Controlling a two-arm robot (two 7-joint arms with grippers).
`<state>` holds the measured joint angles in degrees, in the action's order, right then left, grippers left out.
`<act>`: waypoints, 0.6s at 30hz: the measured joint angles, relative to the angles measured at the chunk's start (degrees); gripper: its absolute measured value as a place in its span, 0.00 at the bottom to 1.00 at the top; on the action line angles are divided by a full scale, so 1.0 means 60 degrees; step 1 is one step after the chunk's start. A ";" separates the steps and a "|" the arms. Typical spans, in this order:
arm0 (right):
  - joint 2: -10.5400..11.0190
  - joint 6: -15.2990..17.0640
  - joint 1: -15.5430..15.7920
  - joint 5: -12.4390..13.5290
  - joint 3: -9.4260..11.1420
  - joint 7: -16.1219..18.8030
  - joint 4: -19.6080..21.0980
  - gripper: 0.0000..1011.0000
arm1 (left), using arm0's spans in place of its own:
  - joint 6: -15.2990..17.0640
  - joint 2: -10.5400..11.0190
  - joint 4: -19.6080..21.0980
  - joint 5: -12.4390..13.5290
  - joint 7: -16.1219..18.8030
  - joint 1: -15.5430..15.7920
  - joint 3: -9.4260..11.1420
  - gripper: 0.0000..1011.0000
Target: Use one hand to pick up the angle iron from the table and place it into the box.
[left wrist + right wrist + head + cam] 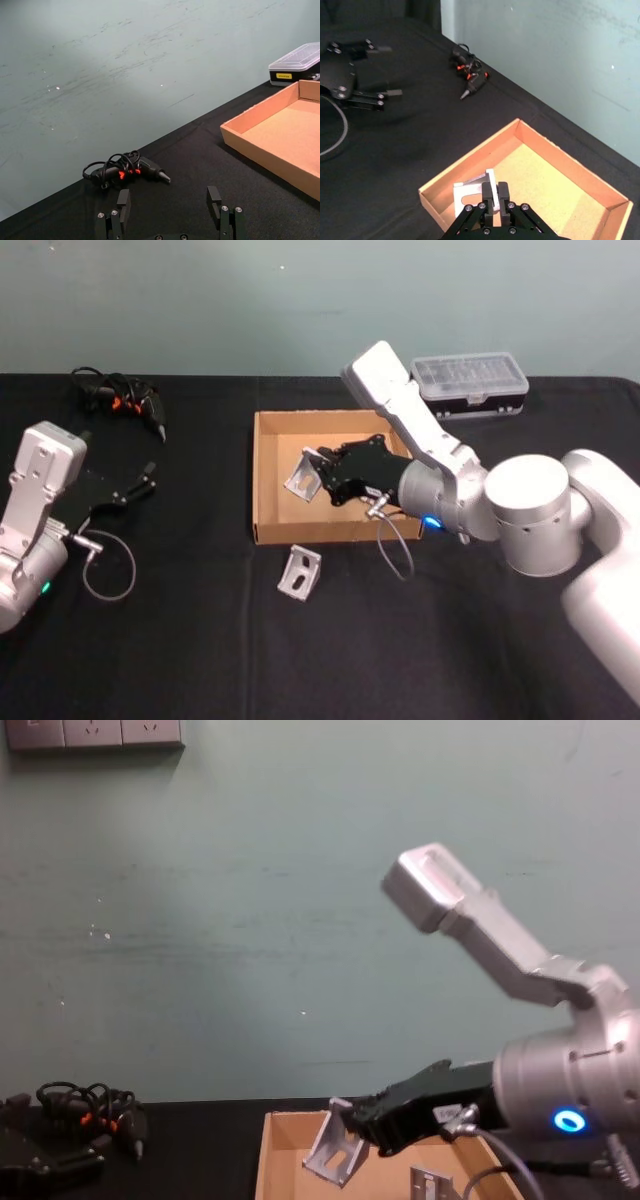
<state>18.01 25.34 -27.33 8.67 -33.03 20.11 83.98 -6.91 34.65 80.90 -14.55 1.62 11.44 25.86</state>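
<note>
We see L hand (140, 483) resting at far left of table (200, 640), fingers spread wide, nothing in it. Corded tool (125, 400) lies behind it. Tan box (268, 490) sits mid-table. R hand (322, 478) reaches in over box's left part, fingers clamped on angle iron (303, 478), tilted; can't tell if it touches box floor. 2nd angle iron (301, 572) lies on table just in front of box. Clear-lidded case (470, 383) at back right.

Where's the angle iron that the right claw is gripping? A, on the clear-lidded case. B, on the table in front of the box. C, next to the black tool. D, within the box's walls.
D: the right claw holds the angle iron inside the box's walls; a second iron lies on the table in front.
</note>
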 joint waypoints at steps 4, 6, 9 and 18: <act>-0.0306 0.0011 -0.0206 -0.0191 -0.0075 -0.0069 -0.0600 0.08 | 0.0001 0.0000 0.0000 0.0000 0.0000 -0.0001 0.0000 0.99; -0.0493 -0.0001 -0.0345 -0.0352 -0.0125 -0.0106 -0.1041 0.08 | 0.0000 0.0000 0.0000 0.0000 0.0000 0.0000 -0.0001 0.99; -0.0617 -0.0017 -0.0448 -0.0462 -0.0154 -0.0124 -0.1347 0.08 | 0.0000 0.0000 0.0000 0.0000 0.0000 0.0000 -0.0001 0.99; -0.0945 -0.0130 -0.0679 -0.0843 -0.0216 -0.0154 -0.2145 0.08 | 0.0000 0.0000 -0.0001 0.0000 0.0000 -0.0001 0.0000 0.99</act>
<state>12.34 24.57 -31.40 3.61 -34.32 19.18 71.11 -6.91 34.65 80.90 -14.55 1.62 11.43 25.86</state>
